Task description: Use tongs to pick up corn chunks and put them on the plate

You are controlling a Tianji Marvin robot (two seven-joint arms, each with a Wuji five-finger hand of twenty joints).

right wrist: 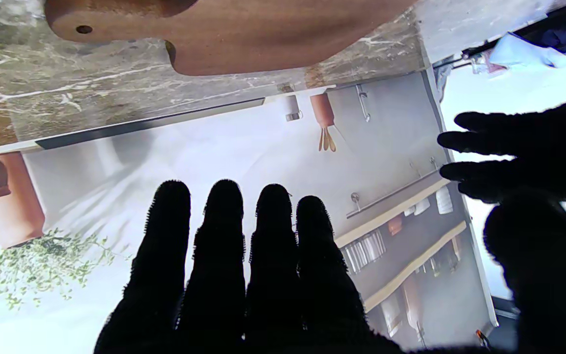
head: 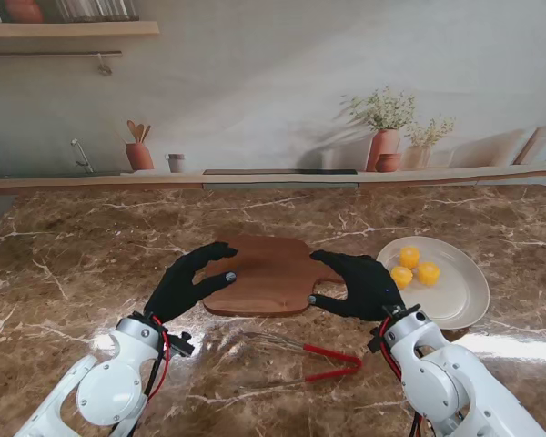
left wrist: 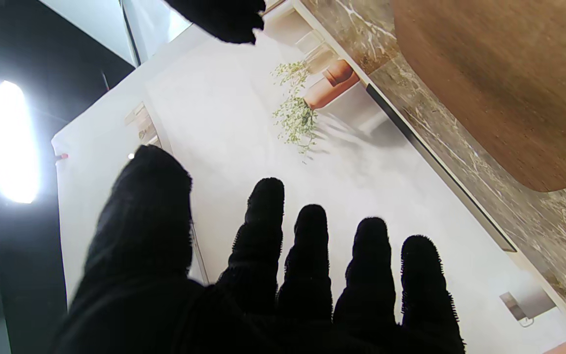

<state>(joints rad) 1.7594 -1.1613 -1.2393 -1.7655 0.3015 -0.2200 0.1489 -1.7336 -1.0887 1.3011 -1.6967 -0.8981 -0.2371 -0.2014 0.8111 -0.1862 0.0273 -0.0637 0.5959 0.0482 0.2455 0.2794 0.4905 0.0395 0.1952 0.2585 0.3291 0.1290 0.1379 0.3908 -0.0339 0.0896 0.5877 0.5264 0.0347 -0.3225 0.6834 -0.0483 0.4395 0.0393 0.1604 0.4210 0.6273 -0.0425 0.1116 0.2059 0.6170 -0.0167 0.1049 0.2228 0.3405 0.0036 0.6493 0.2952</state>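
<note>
Both hands hover over the marble desk with fingers spread, neither holding anything. The left hand (head: pixel 193 279) sits at the left end of the wooden cutting board (head: pixel 271 273), fingertips over its edge; they do not touch the wood. The right hand (head: pixel 358 285) is at the board's right end, by the handle side, fingers pointing toward the left hand. In the left wrist view the left hand's fingers (left wrist: pixel 263 231) are apart and straight, nothing between them; the right wrist view shows the right hand's fingers (right wrist: pixel 224 236) side by side and extended, thumb off to one side, palm bare.

The tongs (head: pixel 311 356) lie flat on the desk near its front edge — wire arms, red grips — between the two forearms and nearer to me than the board, touched by neither hand.

Three yellow corn chunks (head: pixel 413 267) sit on the pale plate (head: pixel 466 289), clustered on its left half, just beside the right hand. The plate rests to the right of the board, close to it — no corn shows on the board.
</note>
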